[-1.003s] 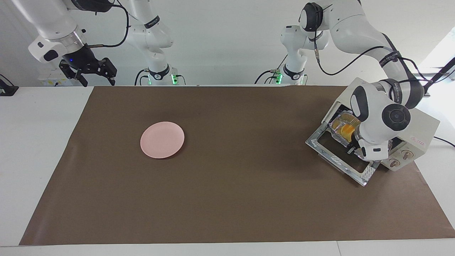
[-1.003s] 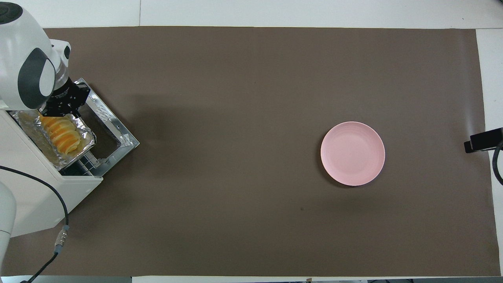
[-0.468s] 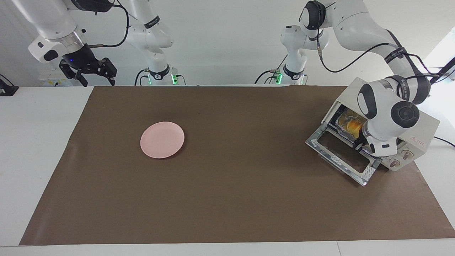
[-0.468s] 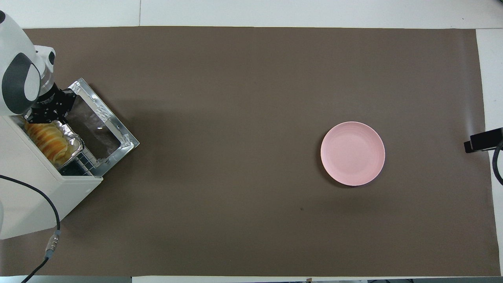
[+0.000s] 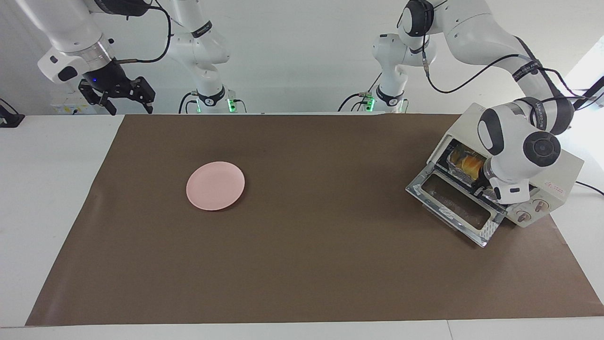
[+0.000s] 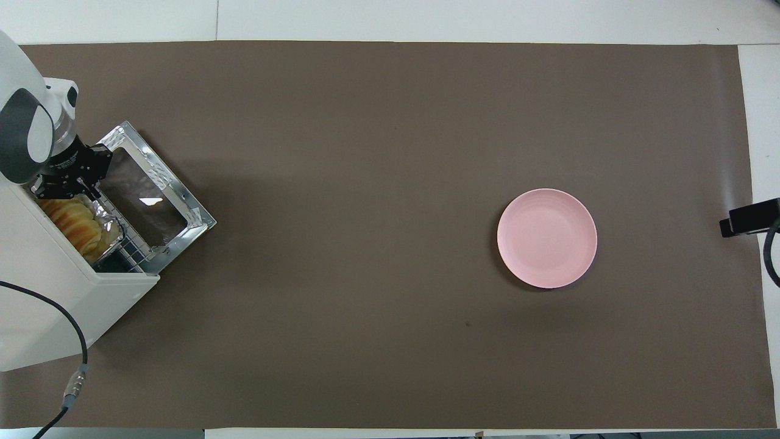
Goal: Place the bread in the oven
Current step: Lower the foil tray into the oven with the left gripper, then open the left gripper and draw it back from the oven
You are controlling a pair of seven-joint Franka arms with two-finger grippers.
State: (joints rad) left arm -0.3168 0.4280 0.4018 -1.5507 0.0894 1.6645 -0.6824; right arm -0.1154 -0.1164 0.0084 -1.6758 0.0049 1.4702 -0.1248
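**Bread nearly home, door yet to shut**

The bread (image 6: pixel 73 221) sits on a foil tray (image 6: pixel 108 227) on the rack inside the oven (image 5: pixel 557 177), with the tray's front edge close to the mouth. The door (image 5: pixel 453 208) lies dropped open on the mat.

The left gripper (image 6: pixel 66 183) is at the oven's mouth, at the tray's end nearer the door hinge; whether its fingers pinch the foil or have let go, I cannot tell. The right gripper (image 5: pixel 118 92) waits with its fingers spread, up over the table's edge at its own end, holding nothing.

Risks, as I judge them: if the fingers grip the foil when the arm pulls back, the tray may slide out again. If the tray is not fully in, the door could catch its edge when raised. The wrist is close to the oven's frame and could nudge the oven.

The overhead view shows the bread, foil and rack bars plainly. The facing view hides the left gripper under the wrist, but shows the knobs (image 5: pixel 531 210) and the right arm.
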